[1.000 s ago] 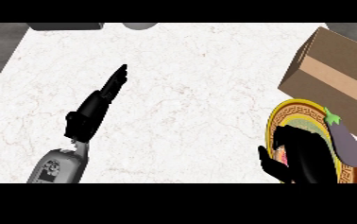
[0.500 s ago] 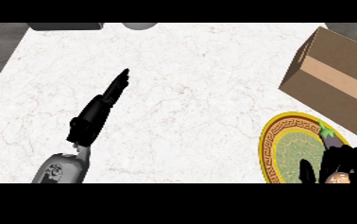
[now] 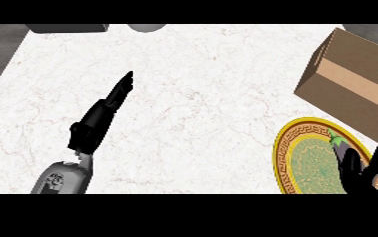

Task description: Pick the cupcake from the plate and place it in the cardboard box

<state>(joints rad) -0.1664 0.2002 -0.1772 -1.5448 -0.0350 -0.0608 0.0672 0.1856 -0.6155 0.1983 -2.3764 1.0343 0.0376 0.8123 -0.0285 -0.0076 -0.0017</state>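
Box (image 3: 343, 83) open beside the plate (image 3: 291, 146); right hand (image 3: 358, 173) curled over something there, left hand (image 3: 103, 113) straight-fingered.

Light falls evenly and brightly across the white marble counter (image 3: 199, 111), with no glare spot and no clear direction to it. Shadows are nearly missing: the cardboard box (image 3: 345, 83) at the counter's right edge shows one darker side face. The black hands read as flat silhouettes with little inner detail. Straight edges stay unbent.
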